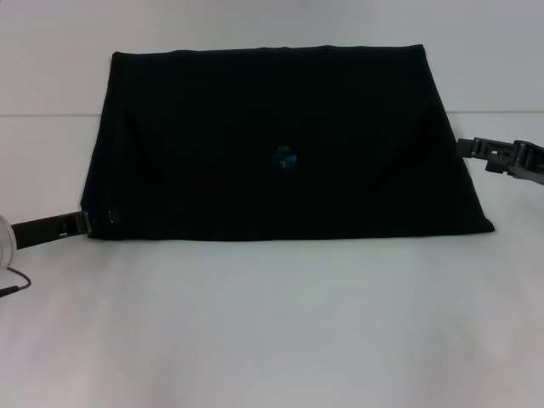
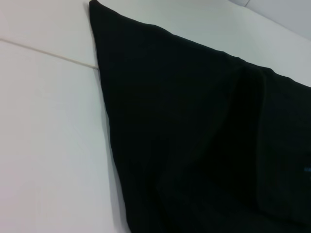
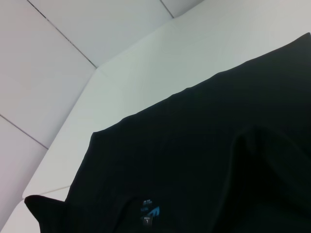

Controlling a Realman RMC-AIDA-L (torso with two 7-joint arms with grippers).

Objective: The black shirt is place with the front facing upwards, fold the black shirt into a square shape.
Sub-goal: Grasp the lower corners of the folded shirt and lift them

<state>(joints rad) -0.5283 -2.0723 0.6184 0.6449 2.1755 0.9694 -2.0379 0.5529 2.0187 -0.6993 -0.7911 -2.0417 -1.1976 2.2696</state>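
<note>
The black shirt (image 1: 280,144) lies flat on the white table (image 1: 272,331), its sides folded in so that it forms a wide trapezoid. A small blue neck label (image 1: 285,159) shows near its middle. No lettering is visible. My left gripper (image 1: 83,223) sits low at the shirt's near left corner, right against the cloth. My right gripper (image 1: 466,149) is at the shirt's right edge, about halfway along it. The left wrist view shows the shirt (image 2: 204,136) with a raised fold. The right wrist view shows the shirt (image 3: 204,165) and its label (image 3: 150,212).
A thin seam (image 1: 51,114) runs across the table behind the shirt's middle. A dark cable (image 1: 15,285) and a pale round part (image 1: 4,238) of the left arm lie at the left edge. Bare white table stretches in front of the shirt.
</note>
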